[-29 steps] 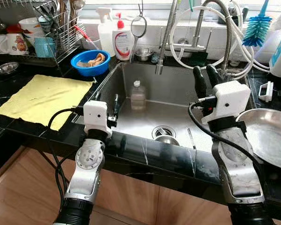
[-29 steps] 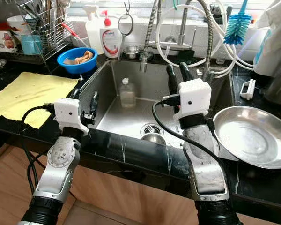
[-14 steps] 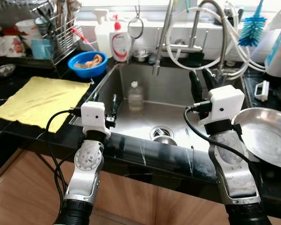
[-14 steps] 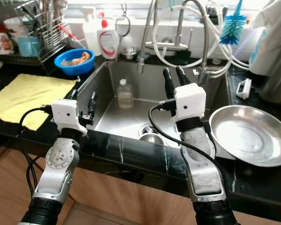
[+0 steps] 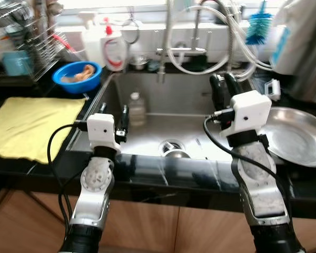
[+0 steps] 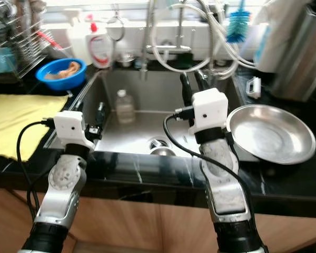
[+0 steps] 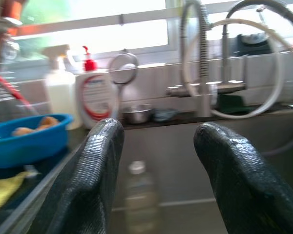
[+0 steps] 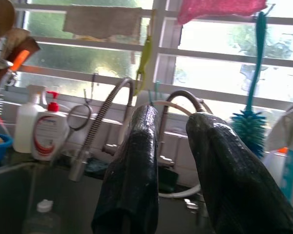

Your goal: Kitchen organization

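Observation:
A small clear plastic bottle point(image 5: 136, 107) with a white cap stands upright in the steel sink point(image 5: 189, 92), near its left wall. Beside the drain lies a small steel cup point(image 5: 175, 153). My left gripper point(image 5: 114, 110) is held over the sink's front left corner, open and empty, pointing toward the bottle point(image 7: 136, 195). My right gripper point(image 5: 223, 87) is raised over the right half of the sink, fingers upright and slightly apart, holding nothing. A wide empty steel bowl point(image 6: 268, 134) rests on the black counter just to its right.
A yellow cloth point(image 5: 26, 126) lies on the counter at the left. Behind it are a blue bowl point(image 5: 76, 76), a dish rack point(image 5: 21, 47), a soap dispenser point(image 5: 113, 50) and a spray bottle point(image 5: 89, 34). The faucet point(image 5: 163, 47), its hoses and a blue brush point(image 5: 260, 21) crowd the back edge.
The camera has pulled back and swung right, so the whole scene slid left. Both arms keep the same pose over the sink; nothing was taken hold of.

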Tool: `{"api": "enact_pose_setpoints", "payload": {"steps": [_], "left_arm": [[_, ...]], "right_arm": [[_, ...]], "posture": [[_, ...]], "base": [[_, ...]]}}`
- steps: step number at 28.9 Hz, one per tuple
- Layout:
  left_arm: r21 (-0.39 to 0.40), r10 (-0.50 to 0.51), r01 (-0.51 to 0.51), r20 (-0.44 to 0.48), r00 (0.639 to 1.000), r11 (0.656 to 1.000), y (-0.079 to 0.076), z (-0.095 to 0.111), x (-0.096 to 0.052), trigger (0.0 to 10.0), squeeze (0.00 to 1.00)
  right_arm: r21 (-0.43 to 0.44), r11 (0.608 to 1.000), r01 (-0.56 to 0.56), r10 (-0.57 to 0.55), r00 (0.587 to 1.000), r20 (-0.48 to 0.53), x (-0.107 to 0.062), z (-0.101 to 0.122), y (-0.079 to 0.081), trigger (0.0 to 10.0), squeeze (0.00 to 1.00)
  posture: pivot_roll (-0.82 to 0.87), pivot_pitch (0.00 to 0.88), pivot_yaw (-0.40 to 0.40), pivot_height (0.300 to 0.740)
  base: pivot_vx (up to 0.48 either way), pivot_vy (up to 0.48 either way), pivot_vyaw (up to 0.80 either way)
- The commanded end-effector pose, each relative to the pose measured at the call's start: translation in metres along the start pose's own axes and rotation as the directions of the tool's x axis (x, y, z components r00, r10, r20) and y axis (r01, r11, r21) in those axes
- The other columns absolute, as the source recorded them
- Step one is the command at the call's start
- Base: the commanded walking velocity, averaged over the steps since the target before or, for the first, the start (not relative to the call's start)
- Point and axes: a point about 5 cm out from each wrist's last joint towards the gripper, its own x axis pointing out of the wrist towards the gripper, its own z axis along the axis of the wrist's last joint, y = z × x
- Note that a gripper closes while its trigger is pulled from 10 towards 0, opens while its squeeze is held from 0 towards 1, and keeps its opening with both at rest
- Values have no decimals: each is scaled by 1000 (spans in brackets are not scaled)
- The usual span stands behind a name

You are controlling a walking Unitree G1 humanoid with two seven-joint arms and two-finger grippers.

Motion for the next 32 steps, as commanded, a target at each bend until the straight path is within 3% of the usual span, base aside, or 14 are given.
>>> {"api": "enact_pose_setpoints", "payload": {"steps": [1,14,25,32], "left_arm": [[-2,5,-5,12,1000,1000,0,1,1,10000,0],[42,-16,16,10,1000,999,-2,1,3,10000,0],[24,-10,10,16,1000,1000,-2,3,2,10000,0],[23,-8,8,18,1000,1000,-1,3,3,10000,0]], "right_arm": [[4,1000,0,0,1000,-8,3,0,1,10000,0],[0,1000,8,-8,1000,-19,5,-1,0,10000,0],[-7,1000,12,-12,1000,-20,6,0,-1,10000,0],[-20,1000,8,-9,999,-31,6,-1,0,10000,0]], "posture": [[-155,0,58,740],[-152,0,61,740],[-153,0,62,740],[-152,0,62,740]], "base": [[0,0,-775],[0,-60,-775],[0,-76,-775],[0,0,-130]]}}
